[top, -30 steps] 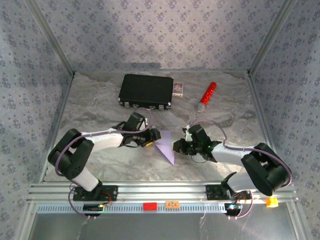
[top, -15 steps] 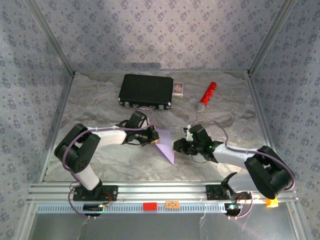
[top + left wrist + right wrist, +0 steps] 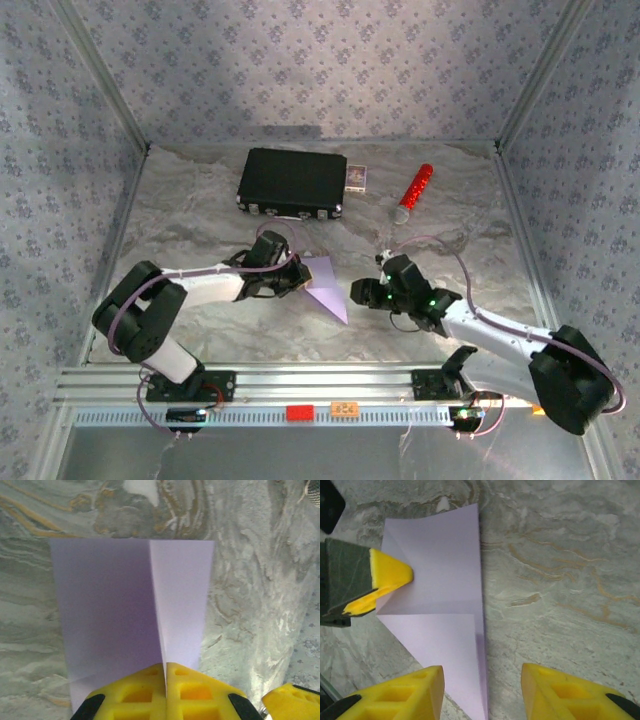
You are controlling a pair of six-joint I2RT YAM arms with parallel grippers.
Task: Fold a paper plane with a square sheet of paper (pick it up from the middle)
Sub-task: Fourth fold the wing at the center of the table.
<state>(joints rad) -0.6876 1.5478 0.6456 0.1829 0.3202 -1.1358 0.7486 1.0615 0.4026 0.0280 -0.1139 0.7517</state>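
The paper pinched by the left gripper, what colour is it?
The paper is pale lilac, plain and unmarked, clearest in the left wrist view.

A robot lab cell: patterned fabric walls (image 3: 320, 70) are enclosing the marbled table (image 3: 200, 200) around the left claw (image 3: 302, 281), aluminium rails (image 3: 320, 383) running behind it.

**Left wrist view:** the near edge of the folded lilac paper (image 3: 130, 615) lies hidden behind the left gripper (image 3: 165, 680), which is pressed together on the crease and itself cut by the lower frame edge.

**Right wrist view:** we lose the paper's pointed end (and the finger bases of the right gripper (image 3: 482, 692)) below the frame.

**Top view:** we cannot read the print on the small card box (image 3: 358, 177).
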